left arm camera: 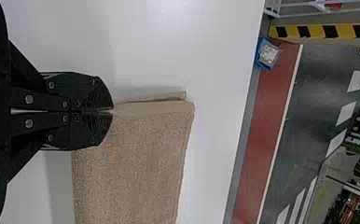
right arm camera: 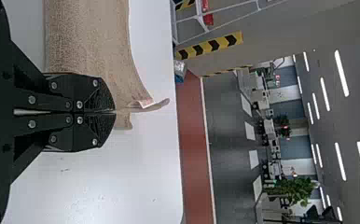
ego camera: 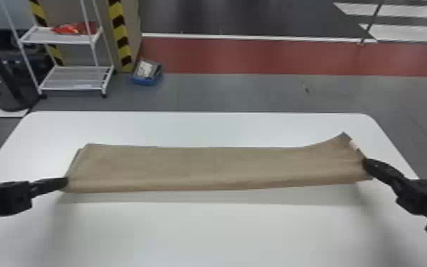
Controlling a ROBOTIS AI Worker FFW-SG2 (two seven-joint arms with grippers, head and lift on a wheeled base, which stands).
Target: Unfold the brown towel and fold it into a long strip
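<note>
Brown, the towel (ego camera: pixel 202 167) is seen in the head view spread as a long, narrow folded strip across the white worktop (ego camera: pixel 202 230). Its near long edge is underlined by a shadow, and its far right corner is turned outward in a point. At the towel's left end, the near corner is held by the left hand (ego camera: pixel 66 181), whose arm is brought in from the left edge and laid almost level, with the fingertips aimed at the cloth. At the towel's right end, between its two corners but closer to the near one, the fabric is gripped by the right hand (ego camera: pixel 366 165); its arm is slanted inward from the right edge, with the fingertips directed away from the robot and toward the cloth. Beyond the towel, on the floor, a blue box (ego camera: pixel 147 80) and a white rack (ego camera: pixel 78 76) can be seen.

In the left wrist view, the fingers of the left hand (left arm camera: pixel 113 111) are pressed together on the towel's end, and folded layers are shown just beyond the tips.

In the right wrist view, the towel's other end is pinched between the closed fingertips of the right hand (right arm camera: pixel 115 111). A small pale label (right arm camera: pixel 144 102) is shown on the towel, near the raised flap beyond the tips.
</note>
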